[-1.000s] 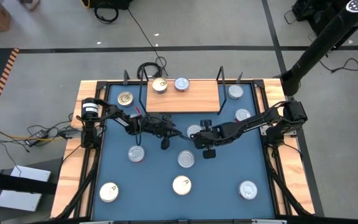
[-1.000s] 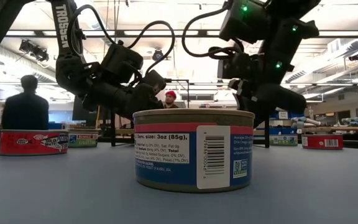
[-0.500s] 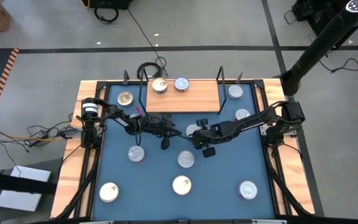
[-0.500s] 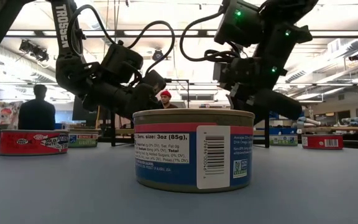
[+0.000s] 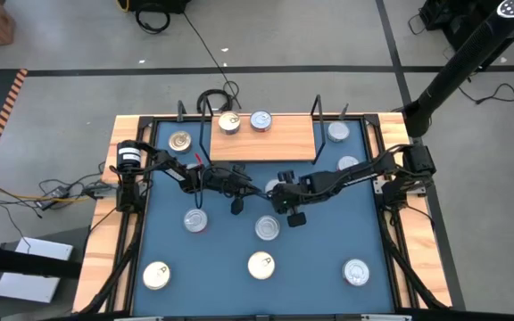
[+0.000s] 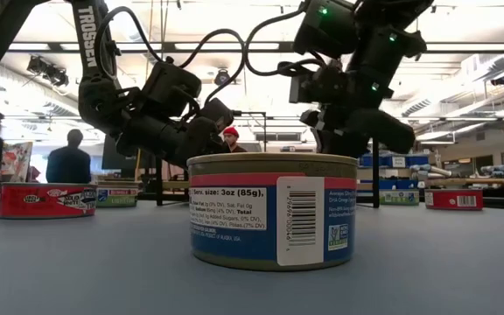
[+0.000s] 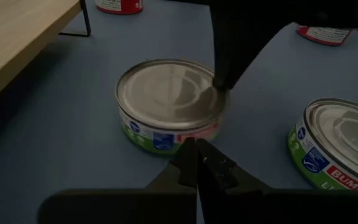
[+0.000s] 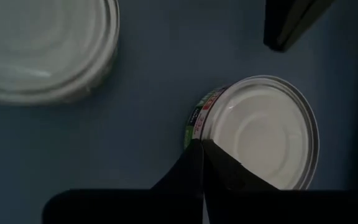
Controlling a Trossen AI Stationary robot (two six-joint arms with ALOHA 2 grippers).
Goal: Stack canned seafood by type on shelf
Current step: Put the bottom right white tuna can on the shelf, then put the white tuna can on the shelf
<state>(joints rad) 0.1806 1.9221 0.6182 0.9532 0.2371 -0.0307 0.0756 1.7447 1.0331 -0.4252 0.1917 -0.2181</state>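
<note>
Tin (image 8: 260,134) just ahead of right gripper (image 8: 202,146), apparently touching; jaws pressed together, nothing between.

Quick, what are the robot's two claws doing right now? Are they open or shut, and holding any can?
Left gripper: shut, empty, by a green-labelled can.
Right gripper: shut, empty, just above a can mid-table.

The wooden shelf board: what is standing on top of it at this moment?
On the shelf, two cans stand side by side at its far edge: a gold-topped can and a silver-topped can. The rest of the board is bare. Nothing covers it.
</note>
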